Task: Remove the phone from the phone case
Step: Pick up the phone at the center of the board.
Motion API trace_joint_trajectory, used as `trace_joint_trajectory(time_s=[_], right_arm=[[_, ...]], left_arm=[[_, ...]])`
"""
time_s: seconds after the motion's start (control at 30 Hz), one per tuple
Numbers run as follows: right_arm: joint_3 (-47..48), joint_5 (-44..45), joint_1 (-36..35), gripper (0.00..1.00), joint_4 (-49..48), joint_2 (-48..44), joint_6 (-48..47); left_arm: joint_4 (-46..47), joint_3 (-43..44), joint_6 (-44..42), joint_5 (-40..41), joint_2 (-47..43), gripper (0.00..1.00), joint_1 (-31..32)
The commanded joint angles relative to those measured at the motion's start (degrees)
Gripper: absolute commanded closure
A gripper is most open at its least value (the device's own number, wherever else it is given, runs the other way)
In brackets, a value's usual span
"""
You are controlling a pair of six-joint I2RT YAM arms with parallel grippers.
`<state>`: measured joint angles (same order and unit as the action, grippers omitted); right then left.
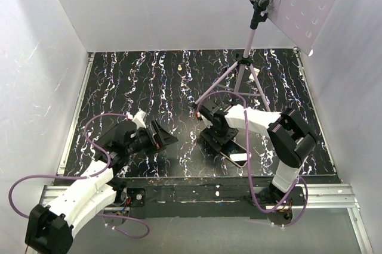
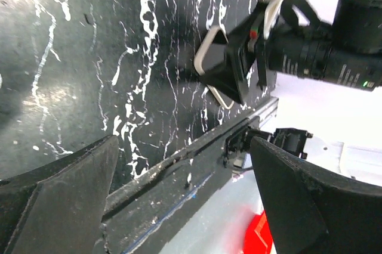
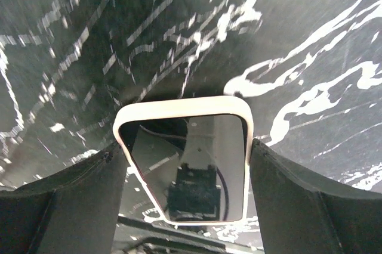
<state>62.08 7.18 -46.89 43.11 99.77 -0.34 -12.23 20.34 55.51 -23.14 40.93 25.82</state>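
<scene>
Two arms share this job, and only one of them is at the phone. At the lower left of the top view your left claw (image 1: 162, 136) hangs over bare counter (image 1: 137, 81). Its jaws are spread wide with nothing between them. In its own wrist view the fingers (image 2: 65, 194) frame the counter's front edge and the floor beyond it, and the phone sits far off toward the upper right of that frame.

Moving to the middle of the top view, the phone (image 1: 237, 157) lies flat and screen up near the counter's front edge. It is seated in its white phone case (image 3: 179, 106), well apart from the left claw and to its right. Your right claw (image 1: 224, 142) is directly over it. In the right wrist view the two dark fingers stand on either long side of the case, at or just beside its rim. I cannot tell whether they are pressing it or only bracketing it.

The phone's long axis runs straight away from that wrist camera, and in the top view it slants from upper left to lower right. So the right claw spans the short width and is by far the nearer arm. I judge the left would have to travel rightward to help pry the case. Farther right and behind stands a tripod (image 1: 245, 72), clear of both arms.
</scene>
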Motion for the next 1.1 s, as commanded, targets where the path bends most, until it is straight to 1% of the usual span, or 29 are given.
trace_joint_trajectory(time_s=[0.0, 0.1, 0.2, 0.27, 0.3, 0.33, 0.4, 0.47, 0.6, 0.67, 0.73, 0.83, 0.9, 1.07], right_arm=[[4.1, 3.37, 0.75, 0.99, -9.18, 1.84, 12.88], [3.92, 0.73, 1.54, 0.99, -11.38, 0.52, 18.43], [2.17, -2.07, 2.33, 0.99, -14.01, -1.93, 23.7], [-0.81, -5.93, 3.47, 0.99, -16.91, -4.3, 26.86], [-2.48, -6.73, 4.09, 0.99, -18.23, -5.53, 28.27], [-4.15, -10.13, 4.96, 0.99, -19.98, -7.2, 29.68], [-8.71, -15.06, 6.81, 0.99, -24.11, -10.89, 31.79], [-12.67, -15.36, 8.04, 0.99, -26.84, -15.72, 33.03], [-19.1, -13.95, 9.28, 0.99, -29.93, -25.74, 35.75], [-20.42, -13.42, 9.54, 0.99, -29.49, -29.09, 36.81], [-21.3, -14.12, 10.15, 0.99, -29.84, -31.38, 37.95], [-21.48, -17.28, 11.3, 0.99, -31.07, -32.7, 39.1], [-21.13, -18.51, 11.65, 0.99, -31.51, -32.79, 39.28], [-20.78, -20.62, 12.27, 0.99, -32.39, -32.53, 40.41]], left_arm=[[6.86, -0.47, 5.05, -2.18, 3.53, 0.1, 3.96], [9.93, -0.39, 6.1, -0.95, 7.22, 0.12, 7.91], [11.08, 1.02, 3.66, -0.77, 11.44, 0.18, 9.86], [11.87, 1.46, 0.93, -0.86, 13.64, 0.25, 10.56], [14.31, 1.37, -0.56, -0.86, 14.44, 0.28, 10.91], [15.38, 1.2, -1.62, -0.16, 14.79, 0.3, 11.18], [18.02, 0.15, -3.2, 1.07, 15.41, 0.33, 12.05], [21.09, -0.91, -3.04, 1.51, 16.37, 0.34, 12.14], [27.51, -1.53, -3.3, 0.73, 19.88, 0.35, 13.28], [30.76, -1.27, -3.56, 0.02, 22.08, 0.35, 14.51], [31.39, -0.13, -4.96, 0.02, 24.1, 0.33, 15.92], [31.83, 2.07, -9.0, 1.16, 27.09, 0.26, 18.12], [33.84, 2.77, -11.81, 1.69, 28.85, 0.23, 18.82], [37.8, 5.23, -17.61, 2.22, 33.42, 0.21, 20.23]])
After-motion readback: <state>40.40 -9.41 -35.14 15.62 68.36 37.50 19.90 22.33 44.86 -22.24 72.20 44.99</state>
